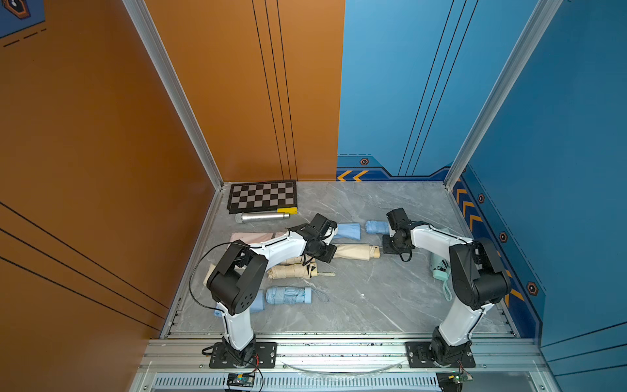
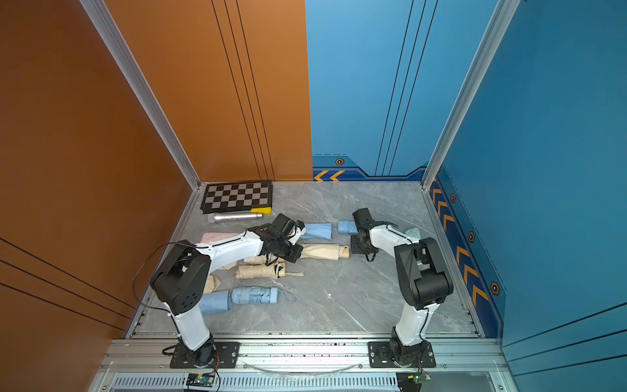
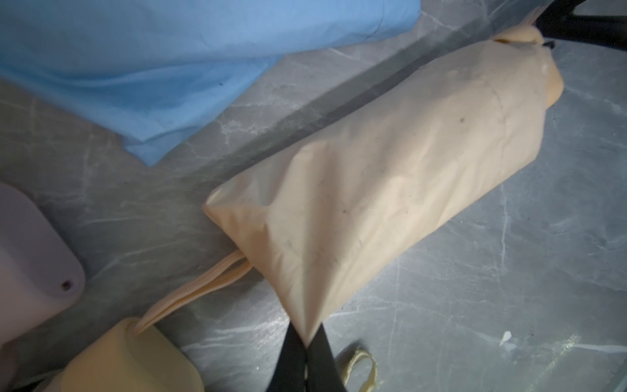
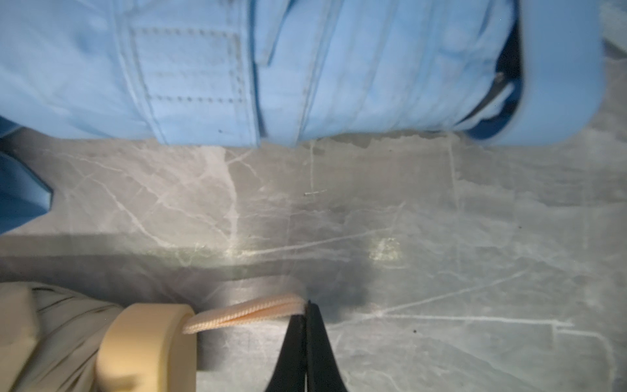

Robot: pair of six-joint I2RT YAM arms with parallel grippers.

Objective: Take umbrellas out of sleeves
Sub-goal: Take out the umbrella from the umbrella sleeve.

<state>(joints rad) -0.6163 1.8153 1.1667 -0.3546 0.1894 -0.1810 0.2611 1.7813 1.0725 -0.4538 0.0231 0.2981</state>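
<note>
A cream sleeve (image 1: 353, 252) (image 3: 390, 176) lies mid-table with a cream umbrella inside; the stubby handle (image 1: 375, 252) (image 4: 146, 342) sticks out of its right end. My left gripper (image 1: 334, 253) (image 3: 307, 343) is shut on the sleeve's closed left corner, which is pulled to a point. At the other end my right gripper (image 1: 385, 251) (image 4: 308, 304) is shut on the handle's wrist cord (image 4: 244, 314), which is drawn taut. Behind them lie an empty light blue sleeve (image 1: 347, 230) (image 3: 169, 68) and a bare light blue umbrella (image 1: 376, 226) (image 4: 271, 68).
Bare cream umbrellas (image 1: 291, 271), a blue umbrella (image 1: 288, 295), a blue sleeve (image 1: 258, 301) and a pink sleeve (image 1: 251, 237) lie under and around the left arm. A mint umbrella (image 1: 439, 269) lies by the right arm. A silver cylinder (image 1: 263, 217) and checkerboard (image 1: 263, 196) sit at the back left.
</note>
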